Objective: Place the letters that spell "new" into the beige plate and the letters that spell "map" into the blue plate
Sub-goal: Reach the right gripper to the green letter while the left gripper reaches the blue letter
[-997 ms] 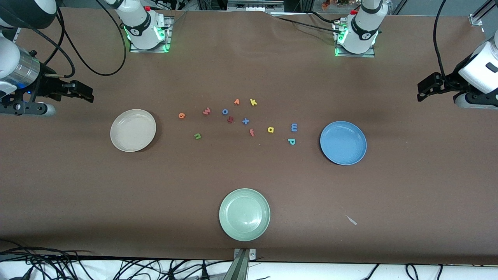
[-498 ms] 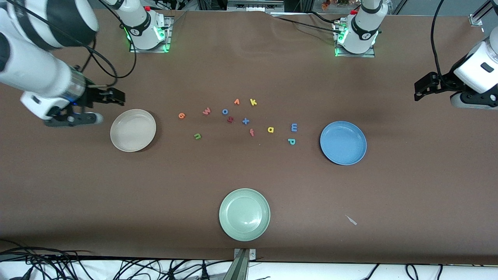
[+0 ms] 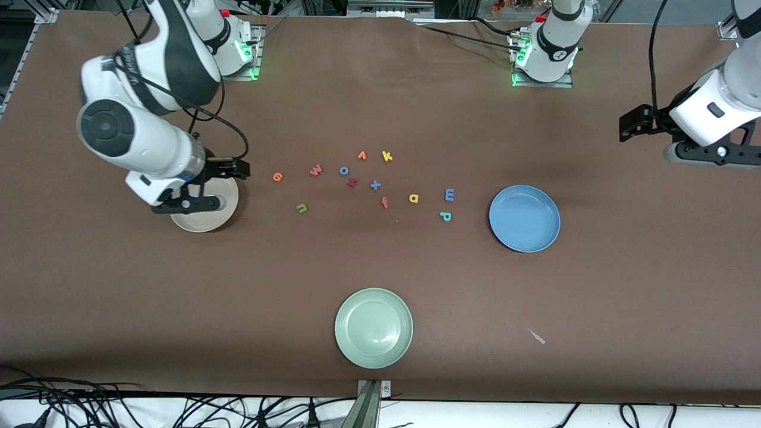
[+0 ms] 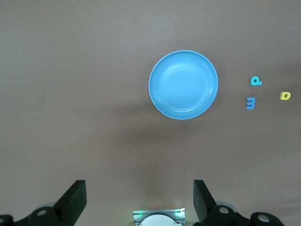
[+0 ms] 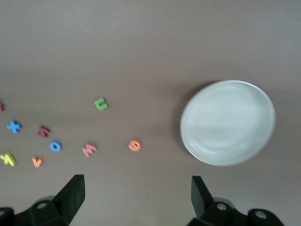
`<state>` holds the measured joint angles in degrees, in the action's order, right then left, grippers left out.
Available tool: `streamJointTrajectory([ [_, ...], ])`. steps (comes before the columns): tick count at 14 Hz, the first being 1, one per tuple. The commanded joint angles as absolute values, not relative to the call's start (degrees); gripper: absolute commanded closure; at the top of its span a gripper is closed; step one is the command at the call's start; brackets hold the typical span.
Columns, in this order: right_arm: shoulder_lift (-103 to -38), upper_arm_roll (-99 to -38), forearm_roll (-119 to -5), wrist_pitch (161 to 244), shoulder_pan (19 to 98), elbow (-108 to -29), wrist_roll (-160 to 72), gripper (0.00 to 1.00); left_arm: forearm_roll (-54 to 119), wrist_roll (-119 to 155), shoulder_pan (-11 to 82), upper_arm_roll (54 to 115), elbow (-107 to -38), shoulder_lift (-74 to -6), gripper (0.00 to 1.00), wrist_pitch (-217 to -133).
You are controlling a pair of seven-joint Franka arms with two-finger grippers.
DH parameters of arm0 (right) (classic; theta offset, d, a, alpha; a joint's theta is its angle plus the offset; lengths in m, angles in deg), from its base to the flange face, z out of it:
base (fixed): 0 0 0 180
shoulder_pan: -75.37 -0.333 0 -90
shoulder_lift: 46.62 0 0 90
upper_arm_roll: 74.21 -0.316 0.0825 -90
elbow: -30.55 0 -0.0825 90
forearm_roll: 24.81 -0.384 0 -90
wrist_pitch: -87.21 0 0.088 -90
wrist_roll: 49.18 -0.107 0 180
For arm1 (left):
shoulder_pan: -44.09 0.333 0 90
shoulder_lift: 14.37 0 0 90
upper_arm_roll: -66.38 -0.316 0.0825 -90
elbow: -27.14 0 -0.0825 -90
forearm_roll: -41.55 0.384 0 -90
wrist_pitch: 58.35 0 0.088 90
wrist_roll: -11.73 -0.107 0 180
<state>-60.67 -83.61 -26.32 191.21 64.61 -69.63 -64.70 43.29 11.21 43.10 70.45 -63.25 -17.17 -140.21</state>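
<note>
The beige plate (image 3: pixel 202 224) (image 5: pixel 228 122) lies toward the right arm's end, partly covered by my open, empty right gripper (image 3: pixel 242 168) (image 5: pixel 137 197) hanging over its rim. Beside it lie the orange "e" (image 3: pixel 277 176) (image 5: pixel 134 146), pinkish "w" (image 3: pixel 315 170) (image 5: pixel 89 149) and green "n" (image 3: pixel 302 208) (image 5: pixel 100 103). The blue plate (image 3: pixel 524 218) (image 4: pixel 183 84) has the blue "m" (image 3: pixel 449 194) (image 4: pixel 250 102), yellow "a" (image 3: pixel 414 198) (image 4: pixel 285 95) and teal "p" (image 3: pixel 445 216) (image 4: pixel 255 81) beside it. My left gripper (image 3: pixel 622 125) (image 4: pixel 139 200) hangs open and empty over bare table at the left arm's end.
A pale green plate (image 3: pixel 373 327) lies near the front edge. Among the middle letters are an orange "v" (image 3: pixel 361 156), yellow "k" (image 3: pixel 387 156), blue "o" (image 3: pixel 343 170), a dark red letter (image 3: pixel 352 182), a blue cross (image 3: pixel 375 185) and a red "f" (image 3: pixel 384 203).
My right arm has swung in from the table's end to hang over the beige plate. My left gripper has shifted slightly toward the blue plate. No letter has moved.
</note>
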Motion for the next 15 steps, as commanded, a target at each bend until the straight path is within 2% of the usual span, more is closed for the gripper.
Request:
streamJointTrajectory([
  [1, -58.1, -86.4, -26.5, 203.1, 64.6, -80.2, -68.7, 0.0, 41.0, 11.1, 42.9, 70.5, -61.5, -18.4, 0.0, -138.6],
  [3, -58.1, -88.4, -26.1, 212.1, 64.6, -86.8, -69.4, 0.0, 41.0, 11.2, 42.8, 70.6, -61.7, -19.0, 0.0, -138.5],
  [6, -59.7, -89.0, -25.8, 227.0, 63.0, -94.7, -69.1, 0.0, 40.9, 11.0, 40.0, 70.7, -61.5, -24.5, 0.0, -139.1],
  [9, -64.5, -89.0, -17.7, 229.2, 61.3, -94.1, -69.3, 0.0, 40.7, 11.6, 36.0, 71.0, -59.4, -31.6, 0.0, -140.7],
  [12, -68.4, -89.0, -16.2, 233.3, 61.2, -93.8, -69.1, 0.0, 40.6, 14.4, 30.5, 71.0, -59.3, -37.3, 0.0, -148.5],
  [15, -72.3, -89.0, -14.2, 235.4, 61.1, -91.7, -68.7, 0.01, 39.4, 18.9, 25.5, 71.2, -59.3, -42.1, 0.0, -152.7],
])
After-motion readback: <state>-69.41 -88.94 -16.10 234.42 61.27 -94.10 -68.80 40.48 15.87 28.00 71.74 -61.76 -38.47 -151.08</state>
